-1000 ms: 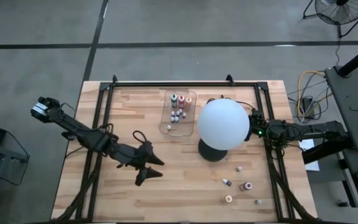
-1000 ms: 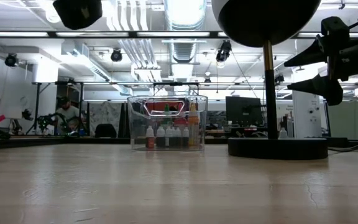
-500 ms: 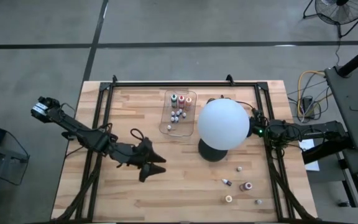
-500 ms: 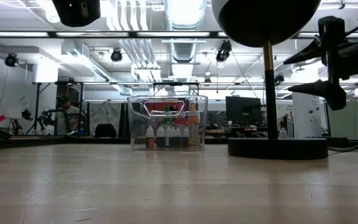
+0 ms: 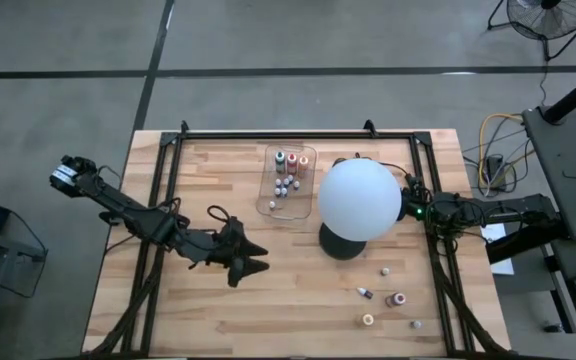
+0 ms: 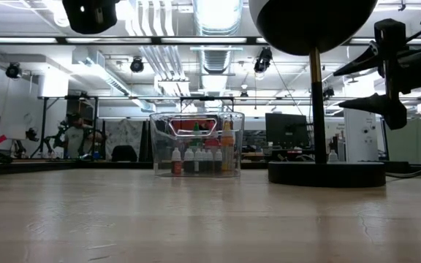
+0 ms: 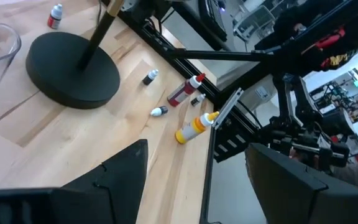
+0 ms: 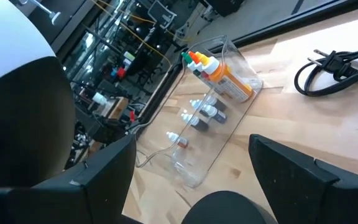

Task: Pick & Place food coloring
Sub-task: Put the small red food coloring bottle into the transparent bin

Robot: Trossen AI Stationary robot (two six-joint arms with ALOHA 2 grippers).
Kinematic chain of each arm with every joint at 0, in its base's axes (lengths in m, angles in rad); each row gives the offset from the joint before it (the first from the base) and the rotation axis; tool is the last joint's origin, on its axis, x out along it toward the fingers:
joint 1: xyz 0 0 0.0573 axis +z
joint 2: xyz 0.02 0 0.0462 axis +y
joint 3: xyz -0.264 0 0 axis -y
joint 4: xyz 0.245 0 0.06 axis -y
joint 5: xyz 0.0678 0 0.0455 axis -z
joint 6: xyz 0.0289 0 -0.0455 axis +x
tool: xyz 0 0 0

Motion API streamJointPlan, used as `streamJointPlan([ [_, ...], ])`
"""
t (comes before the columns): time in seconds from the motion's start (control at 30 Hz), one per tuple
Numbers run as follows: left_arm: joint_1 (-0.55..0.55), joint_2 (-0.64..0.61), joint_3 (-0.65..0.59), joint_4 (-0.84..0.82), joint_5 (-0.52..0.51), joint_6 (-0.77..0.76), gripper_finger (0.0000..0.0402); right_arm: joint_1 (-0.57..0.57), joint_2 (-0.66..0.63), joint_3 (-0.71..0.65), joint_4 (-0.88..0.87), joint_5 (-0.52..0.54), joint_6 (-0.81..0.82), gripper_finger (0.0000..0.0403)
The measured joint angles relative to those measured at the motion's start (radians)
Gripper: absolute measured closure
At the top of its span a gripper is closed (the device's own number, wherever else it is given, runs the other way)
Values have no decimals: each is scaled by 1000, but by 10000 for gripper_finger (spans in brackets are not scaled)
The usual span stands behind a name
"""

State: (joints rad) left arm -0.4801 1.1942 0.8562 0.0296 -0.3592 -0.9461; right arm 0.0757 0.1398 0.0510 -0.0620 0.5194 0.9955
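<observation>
Several food coloring bottles (image 5: 286, 178) stand upright in a clear plastic tray (image 5: 268, 205) at the far middle of the table. More bottles lie loose at the near right (image 5: 396, 299); the left wrist view shows a red one (image 7: 185, 92) and a yellow one (image 7: 194, 127) standing upright. My left gripper (image 5: 250, 262) hovers open and empty over the table's middle, left of the loose bottles. My right gripper (image 6: 342, 88) is open and empty, raised at the right edge beside the white globe (image 5: 360, 200).
The white globe on its black round base (image 7: 73, 71) stands between the tray and the loose bottles. A black cable (image 5: 220, 218) lies on the wood near my left arm. A black frame rail (image 5: 438, 270) runs along the table's right side.
My left gripper has rolled about its own pointing line and swung a little toward the table's far edge, staying above the wood. My right gripper has rolled in place beside the globe. No bottle has moved.
</observation>
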Motion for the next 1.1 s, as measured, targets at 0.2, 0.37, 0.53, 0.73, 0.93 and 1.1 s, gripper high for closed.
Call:
streamJointPlan([
  [0.2,0,0,0,0,-2,-37,161,0,1,0,0,-3,18,101],
  [0.37,0,0,0,0,-2,-68,161,0,0,0,1,-7,-85,101],
  [0.53,0,0,0,0,-2,-98,161,-1,2,0,-1,-4,-189,101],
  [0.73,0,0,0,0,-2,-110,161,0,28,0,-2,-53,-328,101],
  [0.93,0,0,0,0,-2,-110,161,-1,135,29,-114,-71,-397,101],
  [1.1,0,0,0,0,-2,-103,161,-1,230,82,-196,-112,-371,101],
])
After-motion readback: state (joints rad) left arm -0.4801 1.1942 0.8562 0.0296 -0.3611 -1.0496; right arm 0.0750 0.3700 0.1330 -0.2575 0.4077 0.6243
